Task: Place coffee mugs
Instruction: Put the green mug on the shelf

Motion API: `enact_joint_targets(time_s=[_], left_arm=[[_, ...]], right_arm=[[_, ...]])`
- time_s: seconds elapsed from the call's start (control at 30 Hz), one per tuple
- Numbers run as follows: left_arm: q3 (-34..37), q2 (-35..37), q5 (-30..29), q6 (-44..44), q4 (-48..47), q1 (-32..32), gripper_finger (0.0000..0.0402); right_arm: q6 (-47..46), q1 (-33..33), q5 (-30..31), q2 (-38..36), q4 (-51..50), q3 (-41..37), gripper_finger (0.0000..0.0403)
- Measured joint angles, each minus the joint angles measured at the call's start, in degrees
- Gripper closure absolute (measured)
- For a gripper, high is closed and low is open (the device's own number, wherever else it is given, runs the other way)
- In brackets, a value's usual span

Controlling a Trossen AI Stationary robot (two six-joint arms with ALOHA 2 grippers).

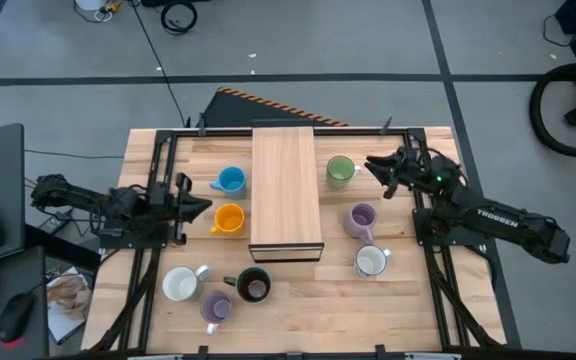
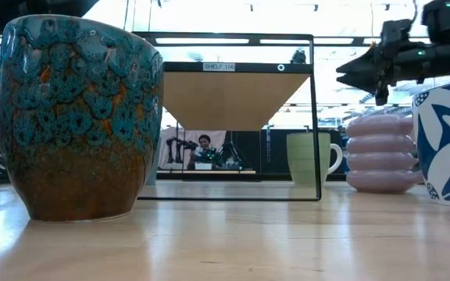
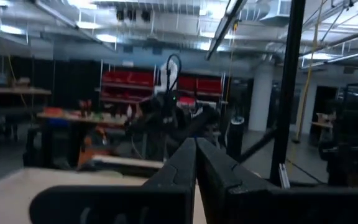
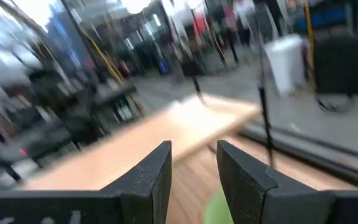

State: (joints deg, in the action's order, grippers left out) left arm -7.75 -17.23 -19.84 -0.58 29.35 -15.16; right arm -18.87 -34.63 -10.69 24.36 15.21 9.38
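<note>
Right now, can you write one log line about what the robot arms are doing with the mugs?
left gripper: shut, empty, waiting beside orange mug | right gripper: open, empty, raised beside green mug | shelf top: no mugs

Glossy glazed ceramic mugs on smooth pale wooden table.

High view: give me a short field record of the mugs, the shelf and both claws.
shelf: wooden shelf, centre of table
mugs left of shelf: blue mug, orange mug
mugs right of shelf: green mug, lilac mug, white mug
mugs near front edge: second white mug, dark mug, second lilac mug
mugs on shelf: none
left claw: shut, empty, beside the orange mug
right claw: open, empty, by the green mug
</note>
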Motion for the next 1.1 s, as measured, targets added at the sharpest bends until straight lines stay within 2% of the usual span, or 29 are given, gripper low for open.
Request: enact_joint_targets(time_s=[0.1, 0.3, 0.5, 0.63, 0.87, 1.1], left_arm=[[0.0, 0.0, 0.0, -1.9, 0.7, 0.0, 0.0383], [0.0, 0.0, 0.0, -0.3, 0.5, 0.0, 0.0383], [0.0, -0.9, 0.0, -0.8, 0.3, 0.0, 0.0383], [0.0, -1.2, -1.2, -5.0, 1.2, 0.0, 0.0383], [0.0, -1.2, -11.7, -7.6, 2.5, 0.0, 0.0383], [0.0, -1.2, -9.2, -6.2, 3.5, 0.0, 0.0383]], right_arm=[[4.3, 0.0, 0.5, 4.6, -7.2, 4.9, 0.0269], [9.8, 0.4, -2.7, 13.9, -16.7, 12.8, 0.0269], [17.8, 3.8, -0.1, 21.9, -25.6, 18.9, 0.0269], [22.9, 7.8, 6.3, 26.1, -31.4, 23.9, 0.0269], [30.9, 15.5, 13.7, 34.4, -40.0, 31.8, 0.0269], [34.0, 19.7, 22.4, 42.7, -44.8, 37.8, 0.0255]])
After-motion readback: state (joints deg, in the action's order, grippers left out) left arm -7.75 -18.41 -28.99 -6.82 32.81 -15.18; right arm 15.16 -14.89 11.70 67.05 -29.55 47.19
